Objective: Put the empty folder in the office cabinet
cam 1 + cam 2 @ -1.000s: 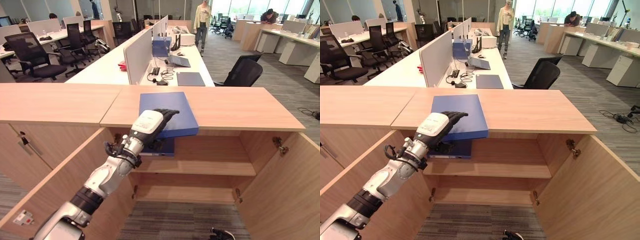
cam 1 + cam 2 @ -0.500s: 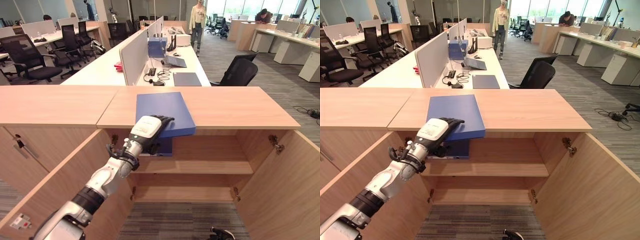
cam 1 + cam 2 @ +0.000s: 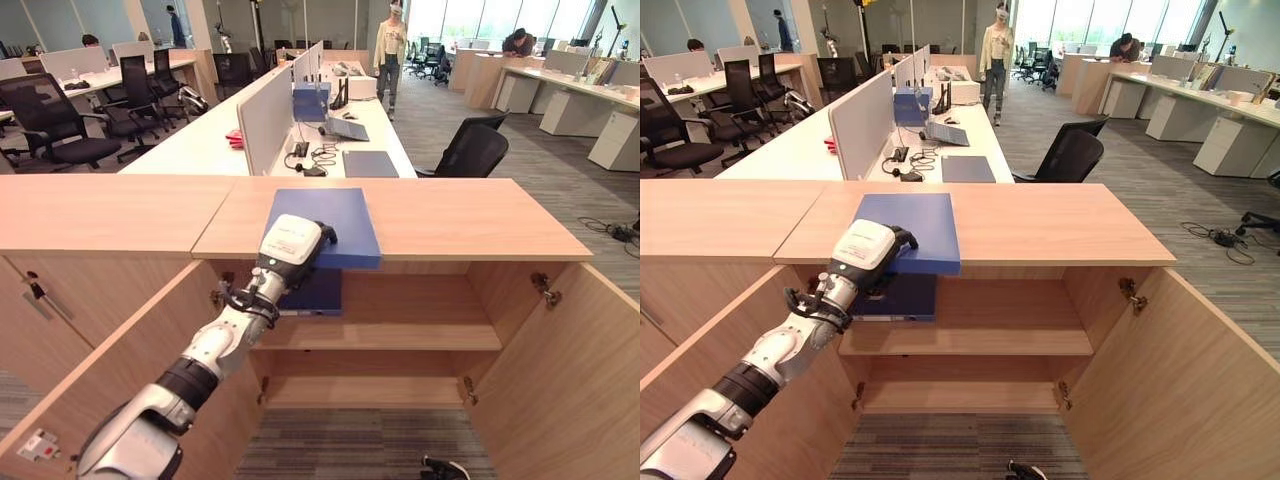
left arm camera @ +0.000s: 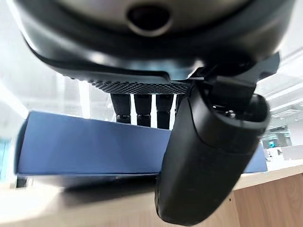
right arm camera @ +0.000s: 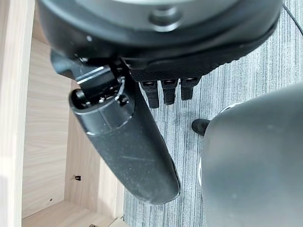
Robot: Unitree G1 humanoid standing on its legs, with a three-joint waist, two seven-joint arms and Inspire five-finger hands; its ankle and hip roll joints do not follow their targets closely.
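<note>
One flat blue folder (image 3: 325, 222) overhangs the wooden cabinet's top (image 3: 470, 215); left hand (image 3: 291, 245) pinches its edge, fingers above, thumb below; next, lower it onto the shelf (image 3: 400, 335) beneath.

You've got a light wood cabinet top (image 3: 480, 215), blue folder (image 3: 335, 215) lying flat on it, near edge poking out past the front lip, below that the upper shelf (image 3: 420, 338) with a 2nd blue folder (image 3: 315, 293) at its left end, bottom shelf (image 3: 370, 392) under it
</note>
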